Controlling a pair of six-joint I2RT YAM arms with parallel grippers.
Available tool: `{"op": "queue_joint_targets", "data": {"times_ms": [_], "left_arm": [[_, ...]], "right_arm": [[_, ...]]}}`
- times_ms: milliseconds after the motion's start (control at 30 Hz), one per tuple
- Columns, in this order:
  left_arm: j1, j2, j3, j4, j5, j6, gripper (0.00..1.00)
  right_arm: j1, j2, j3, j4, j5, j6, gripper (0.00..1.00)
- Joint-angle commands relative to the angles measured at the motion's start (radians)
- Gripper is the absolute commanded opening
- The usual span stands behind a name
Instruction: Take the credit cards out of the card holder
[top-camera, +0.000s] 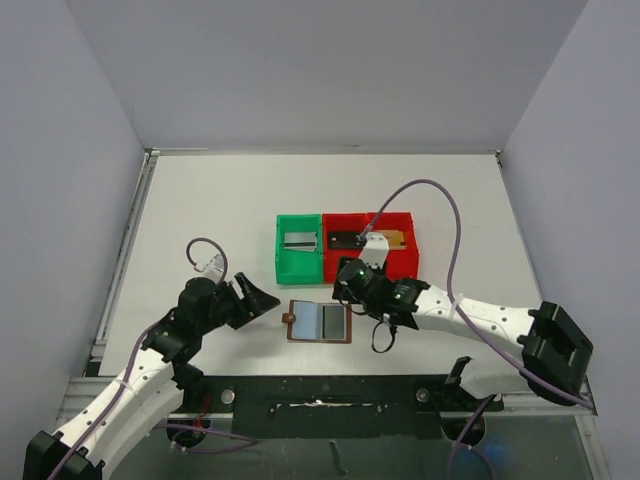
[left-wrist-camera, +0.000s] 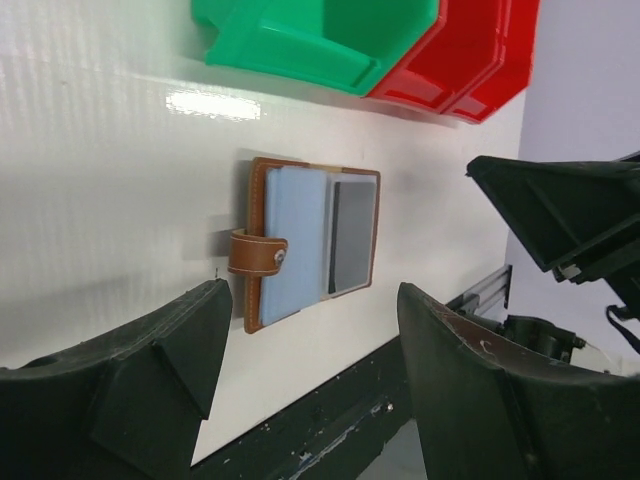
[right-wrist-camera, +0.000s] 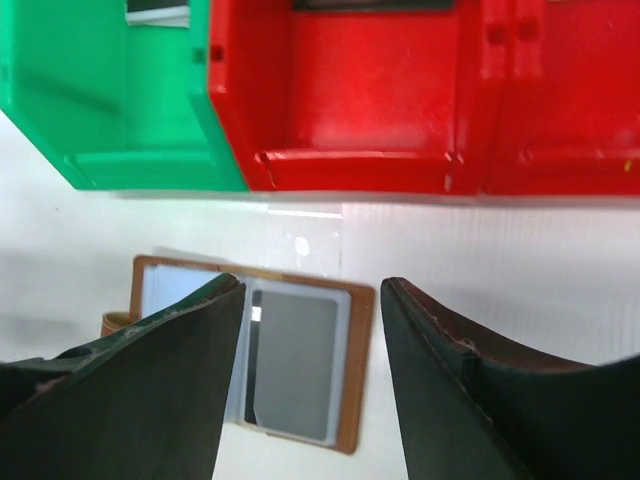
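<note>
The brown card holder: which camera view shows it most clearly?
The left wrist view: the card holder lies open and whole there, strap, pale blue panel and grey panel unobstructed. The top external view shows it whole but small. In the right wrist view, a finger of the right pincer hides its left part.

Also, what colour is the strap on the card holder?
The strap is brown; the left wrist view shows it best.

card holder (right-wrist-camera: 300, 372) partly hidden behind right jaws, red bin (right-wrist-camera: 360, 100) cropped by top edge
</note>
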Motion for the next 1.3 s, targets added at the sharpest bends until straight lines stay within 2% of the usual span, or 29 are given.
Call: {"op": "queue_joint_targets", "data": {"times_ms": [0,100,233,433,600,767,900,1067,1267], "left_arm": [[-0.006,-0.001,0.007,0.125,0.099,0.001,0.66],[-0.021,0.048,0.024,0.19,0.128,0.014,0.66],[-0.084,0.158,0.057,0.288,0.109,0.034,0.65],[-0.251,0.31,0.111,0.333,-0.091,0.024,0.61],[-0.312,0.372,0.073,0.494,-0.108,-0.035,0.55],[-0.347,0.454,0.107,0.512,-0.137,-0.026,0.5],[-0.358,0.492,0.094,0.558,-0.155,-0.064,0.44],[-0.388,0.541,0.097,0.609,-0.155,-0.072,0.44],[-0.407,0.627,0.106,0.657,-0.152,-0.073,0.44]], "right_arm": [[0.015,-0.146,-0.119,0.069,0.035,0.14,0.63],[0.009,-0.207,-0.198,0.11,0.013,0.129,0.65],[0.001,-0.251,-0.261,0.202,-0.042,0.055,0.63],[0.005,-0.228,-0.298,0.282,-0.122,0.006,0.6],[0.003,-0.208,-0.373,0.364,-0.196,0.09,0.53],[0.002,-0.192,-0.396,0.42,-0.25,0.127,0.42],[-0.007,-0.175,-0.419,0.45,-0.303,0.147,0.39],[-0.015,-0.13,-0.407,0.464,-0.348,0.15,0.37],[-0.036,-0.05,-0.384,0.394,-0.34,0.164,0.29]]}}
